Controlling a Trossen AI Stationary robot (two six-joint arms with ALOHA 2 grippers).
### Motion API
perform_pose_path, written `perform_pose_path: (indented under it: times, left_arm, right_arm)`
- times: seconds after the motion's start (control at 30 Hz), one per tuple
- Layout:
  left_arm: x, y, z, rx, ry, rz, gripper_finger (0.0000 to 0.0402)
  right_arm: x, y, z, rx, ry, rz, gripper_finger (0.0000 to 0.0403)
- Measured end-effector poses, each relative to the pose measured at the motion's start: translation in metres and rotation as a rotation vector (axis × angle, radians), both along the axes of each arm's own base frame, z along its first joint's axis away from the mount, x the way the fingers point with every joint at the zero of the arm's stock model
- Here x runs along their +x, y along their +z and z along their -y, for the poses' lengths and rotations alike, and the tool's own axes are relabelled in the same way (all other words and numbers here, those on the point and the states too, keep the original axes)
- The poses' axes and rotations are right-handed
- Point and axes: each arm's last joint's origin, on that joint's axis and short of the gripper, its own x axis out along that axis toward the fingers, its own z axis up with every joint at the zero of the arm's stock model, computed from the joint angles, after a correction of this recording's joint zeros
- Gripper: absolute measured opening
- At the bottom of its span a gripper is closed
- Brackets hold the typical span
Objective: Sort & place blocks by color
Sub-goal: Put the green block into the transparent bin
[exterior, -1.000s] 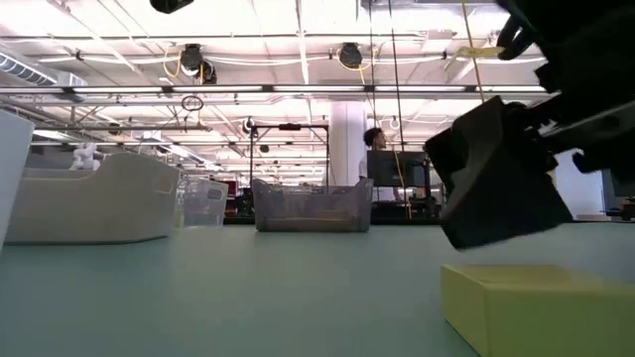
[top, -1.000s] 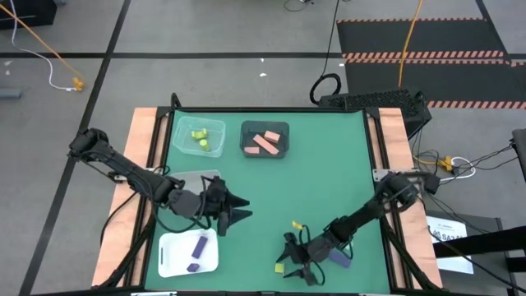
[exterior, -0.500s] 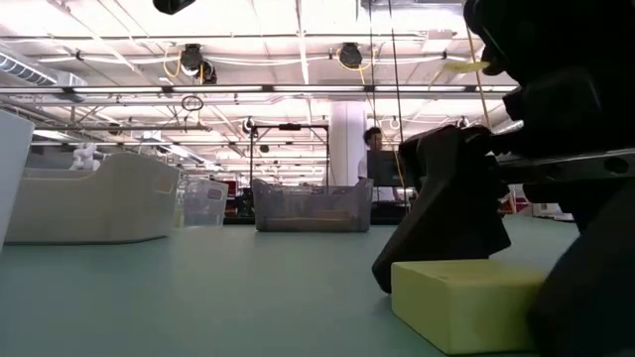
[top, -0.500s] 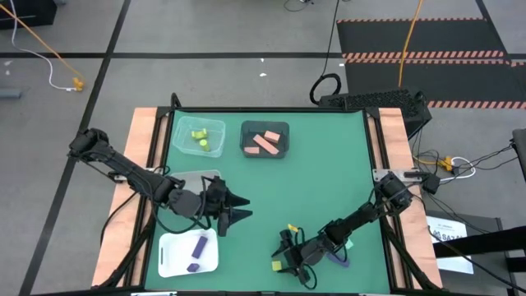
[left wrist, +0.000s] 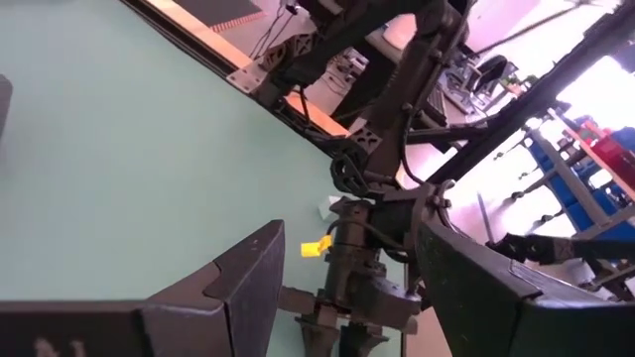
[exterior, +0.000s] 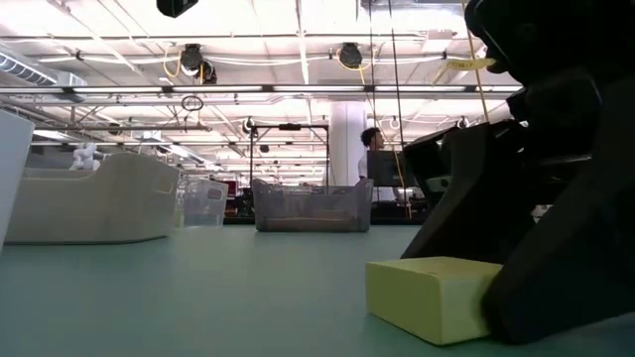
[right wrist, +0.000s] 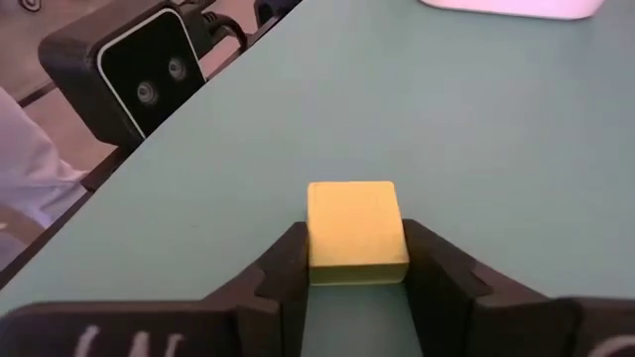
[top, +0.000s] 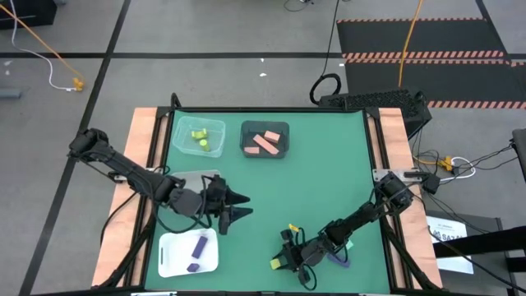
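Note:
A yellow-green block [right wrist: 354, 226] lies flat on the green table near its near edge, with my right gripper [right wrist: 352, 238] shut on it. The high view shows the same block [top: 278, 264] and gripper [top: 284, 261]. In the low view the block [exterior: 425, 295] rests on the table. A purple block [top: 339, 257] lies under the right arm. My left gripper [top: 237, 206] hovers open over the table's left half, holding nothing; its fingers [left wrist: 248, 288] frame the right arm. My right gripper pinches the yellow-green block between its two fingers [right wrist: 285, 270], one on each of two opposite sides [right wrist: 316, 260], at the block's end nearest the wrist. The fingers slant down from the table's right toward its near left. The block's underside stays on the table.
At the far left a clear bin [top: 200, 137] holds yellow-green blocks, and a dark bin [top: 265, 141] beside it holds salmon ones. A white tray [top: 168, 255] at the near left holds purple blocks. Another clear bin [top: 196, 178] lies under the left arm.
My right gripper has sunk a little, shifted toward the table's near left onto the yellow-green block, and shut on it. The block has slid and turned slightly on the table.

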Motion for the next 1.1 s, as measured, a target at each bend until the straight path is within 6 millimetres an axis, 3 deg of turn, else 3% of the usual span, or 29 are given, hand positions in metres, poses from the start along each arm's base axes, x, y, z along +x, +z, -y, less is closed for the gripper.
perform_pose_path:
  times: [0.17, 0.37, 0.53, 0.83, 0.97, 1.1]
  left_arm:
    - [0.002, 0.000, -0.005, -0.020, 0.025, 0.002, 0.0227]
    - [0.006, 0.001, -0.012, -0.027, 0.051, 0.014, 0.0227]
    - [0.009, 0.001, -0.021, -0.026, 0.083, 0.016, 0.0227]
    - [0.015, 0.001, -0.037, 0.039, 0.127, 0.009, 0.0227]
    - [0.017, 0.001, -0.045, 0.039, 0.153, 0.008, 0.0227]
    - [0.022, -0.002, -0.054, 0.014, 0.196, -0.001, 0.0227]
  right_arm:
    - [-0.001, 0.002, 0.003, -0.015, -0.004, -0.025, 0.0113]
    - [-0.012, 0.021, 0.029, -0.087, -0.039, -0.091, 0.0114]
    - [-0.020, 0.057, 0.056, -0.154, -0.124, -0.016, 0.0114]
    - [-0.031, 0.128, 0.112, -0.192, -0.475, 0.257, 0.0114]
    - [-0.032, 0.155, 0.125, -0.195, -0.534, 0.408, 0.0114]
    - [-0.030, 0.170, 0.132, -0.323, -0.521, 0.530, 0.0114]
